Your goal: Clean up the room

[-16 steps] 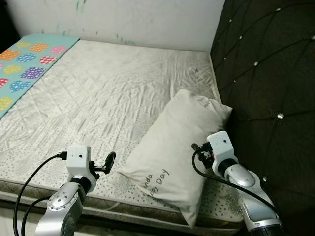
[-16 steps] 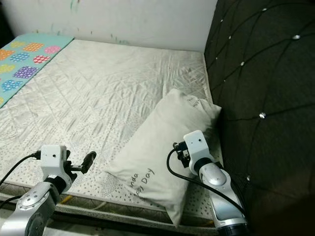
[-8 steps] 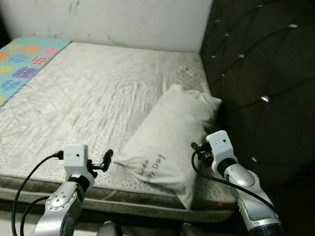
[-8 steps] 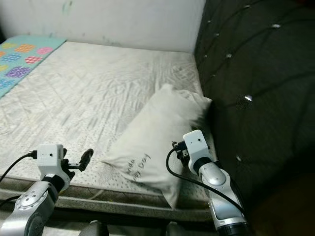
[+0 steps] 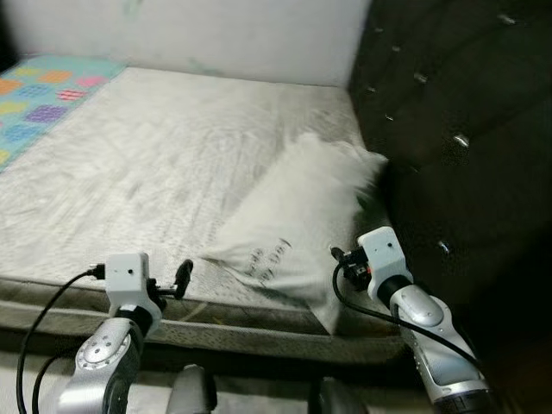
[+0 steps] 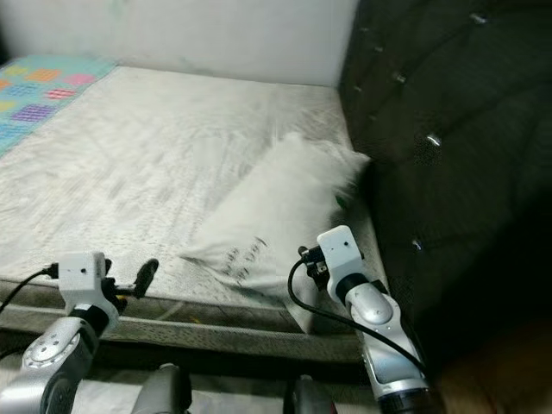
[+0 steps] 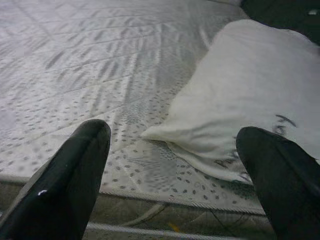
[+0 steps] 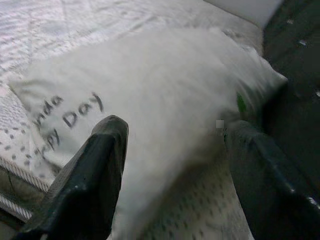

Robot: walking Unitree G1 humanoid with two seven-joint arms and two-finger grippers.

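A pale grey pillow point(image 5: 302, 216) with dark lettering lies slanted on the mattress point(image 5: 164, 155), its far end against the dark headboard point(image 5: 457, 129). My left gripper point(image 7: 172, 134) is open and held over the mattress's front edge, a little short of the pillow's near left corner point(image 7: 165, 134). The right gripper point(image 8: 176, 127) is open too, hovering at the pillow's near right side point(image 8: 150, 85), with nothing between its fingers. In the head views the left gripper point(image 5: 183, 276) and the right gripper point(image 5: 343, 259) flank the pillow's lettered end. The picture is slightly blurred.
The tufted dark headboard walls off the right side. A colourful patterned blanket point(image 5: 43, 95) covers the mattress's far left. A pale wall point(image 5: 190, 34) runs behind the bed. The mattress's front edge point(image 5: 259, 332) crosses low in view, with two dark rounded parts point(image 5: 191, 395) below it.
The whole picture has shifted: the bed sits farther off and its front edge shows higher, so the camera has moved back. Both grippers stay open but have moved lower.
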